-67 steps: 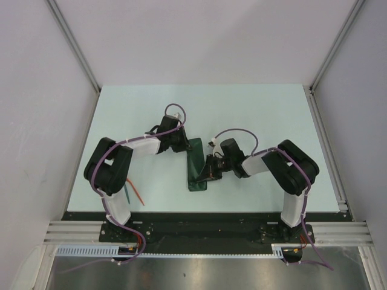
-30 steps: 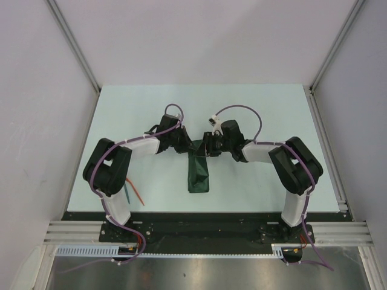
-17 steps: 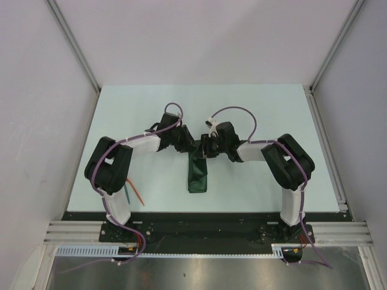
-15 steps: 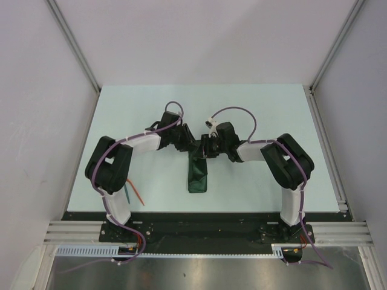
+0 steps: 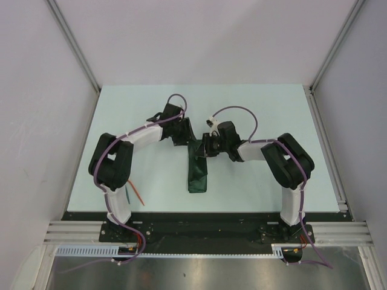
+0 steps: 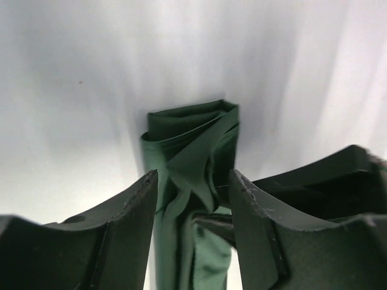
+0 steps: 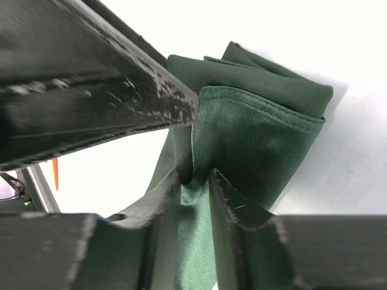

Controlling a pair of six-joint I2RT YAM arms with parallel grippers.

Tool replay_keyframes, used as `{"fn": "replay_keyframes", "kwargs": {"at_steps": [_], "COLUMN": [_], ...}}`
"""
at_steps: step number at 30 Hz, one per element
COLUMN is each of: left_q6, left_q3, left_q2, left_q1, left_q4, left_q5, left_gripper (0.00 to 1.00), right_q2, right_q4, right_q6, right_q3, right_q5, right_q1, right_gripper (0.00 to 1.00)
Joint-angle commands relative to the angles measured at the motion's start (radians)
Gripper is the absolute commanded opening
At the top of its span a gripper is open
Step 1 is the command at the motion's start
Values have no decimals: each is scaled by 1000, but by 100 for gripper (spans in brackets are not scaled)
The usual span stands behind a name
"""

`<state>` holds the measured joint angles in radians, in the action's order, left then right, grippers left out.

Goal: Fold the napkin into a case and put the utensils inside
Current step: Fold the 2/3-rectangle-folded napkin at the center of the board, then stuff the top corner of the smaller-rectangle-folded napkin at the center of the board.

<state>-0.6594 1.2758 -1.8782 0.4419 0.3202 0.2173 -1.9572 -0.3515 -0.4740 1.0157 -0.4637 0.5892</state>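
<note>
Two utensils [image 5: 138, 197] lie far left beside the left arm, well apart from the cloth. Next over, the left gripper [image 5: 183, 136] hangs spread wide with nothing in it, at the far end of the napkin [image 5: 197, 175], a narrow strip with its long axis running near-to-far. Rightmost, the right gripper [image 5: 204, 148] is slightly open at a fold at that far end. By my read, the left is the free, nearer arm for the utensils.
</note>
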Motion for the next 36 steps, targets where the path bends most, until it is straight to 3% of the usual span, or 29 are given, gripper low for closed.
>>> {"fn": "replay_keyframes", "kwargs": {"at_steps": [1,5,14,18,23,29,36], "left_q6": [70,93,84,81,80,72,67], "left_q3": [46,74,89,89,70,50,34], "left_q2": [-4,1,-28,-45,-33,-15,-9], "left_q1": [-6,-6,-12,-14,-17,-19,-20], "left_q4": [71,92,33,31,23,7,-4], "left_q5": [-62,-79,28,31,16,27,39], "left_gripper": [55,57,54,45,25,15,8], "right_q2": [-14,-16,-16,-20,-32,-63,-88], "right_q4": [-72,-75,-106,-139,-152,-158,-155], "right_q6": [-18,-22,-47,-84,-112,-133,-146], "right_q3": [6,9,7,6,12,35,73], "right_q5": [-29,-41,-69,-92,-99,-104,-99], "right_q1": [-17,-26,-35,-51,-65,-69,-63], "right_gripper": [25,24,36,37,40,40,34]}}
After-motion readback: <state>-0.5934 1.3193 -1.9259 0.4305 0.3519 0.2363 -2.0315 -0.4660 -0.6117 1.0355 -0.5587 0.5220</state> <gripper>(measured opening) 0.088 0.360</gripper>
